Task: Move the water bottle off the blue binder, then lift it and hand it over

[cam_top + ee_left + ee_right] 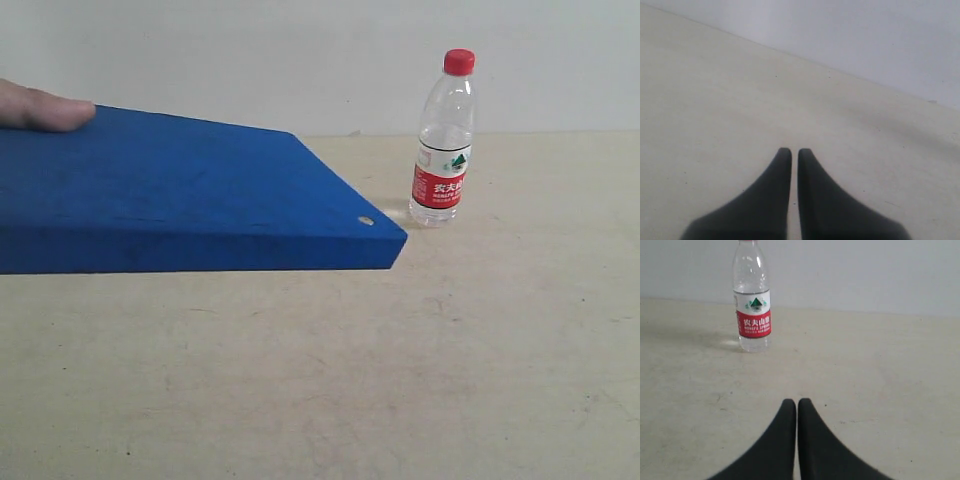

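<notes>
The water bottle (444, 140) stands upright on the beige table, clear with a red cap and red-and-white label. It also shows in the right wrist view, the bottle (752, 300) well ahead of my right gripper (797, 402), which is shut and empty. The blue binder (170, 195) is held up off the table at the left of the exterior view, tilted, with a human finger (45, 108) on its far edge. Bottle and binder are apart. My left gripper (791, 151) is shut and empty over bare table. Neither gripper shows in the exterior view.
The beige table (400, 380) meets a pale wall (300, 60) at the back. The binder's near corner (395, 240) carries a small silver rivet and overhangs the table just left of the bottle.
</notes>
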Controlling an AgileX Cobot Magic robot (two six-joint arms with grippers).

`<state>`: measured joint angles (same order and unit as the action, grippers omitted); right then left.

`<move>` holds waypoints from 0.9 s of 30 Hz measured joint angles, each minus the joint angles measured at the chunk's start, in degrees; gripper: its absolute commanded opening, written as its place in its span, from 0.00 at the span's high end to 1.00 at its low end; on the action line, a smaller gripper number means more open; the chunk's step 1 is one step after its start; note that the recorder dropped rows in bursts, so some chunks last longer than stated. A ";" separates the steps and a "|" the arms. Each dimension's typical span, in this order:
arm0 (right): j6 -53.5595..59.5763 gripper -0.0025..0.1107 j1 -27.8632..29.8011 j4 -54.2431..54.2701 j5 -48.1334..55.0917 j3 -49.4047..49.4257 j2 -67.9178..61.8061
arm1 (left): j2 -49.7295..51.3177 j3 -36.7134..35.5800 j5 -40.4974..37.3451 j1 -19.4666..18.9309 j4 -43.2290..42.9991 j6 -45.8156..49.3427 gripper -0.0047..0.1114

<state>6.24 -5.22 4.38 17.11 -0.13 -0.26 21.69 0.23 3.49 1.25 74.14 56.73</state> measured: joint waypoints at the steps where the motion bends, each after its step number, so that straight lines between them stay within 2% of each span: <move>1: -0.10 0.98 0.00 -0.10 0.53 0.16 0.00 | 0.00 0.00 0.00 0.00 0.00 0.00 0.92; 27: -0.32 0.98 0.00 -0.91 1.56 0.16 0.00 | 0.00 0.00 0.00 0.00 0.00 0.00 0.92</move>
<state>5.91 -5.22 3.47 18.68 0.03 -0.26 21.69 0.23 3.49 1.25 74.14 56.73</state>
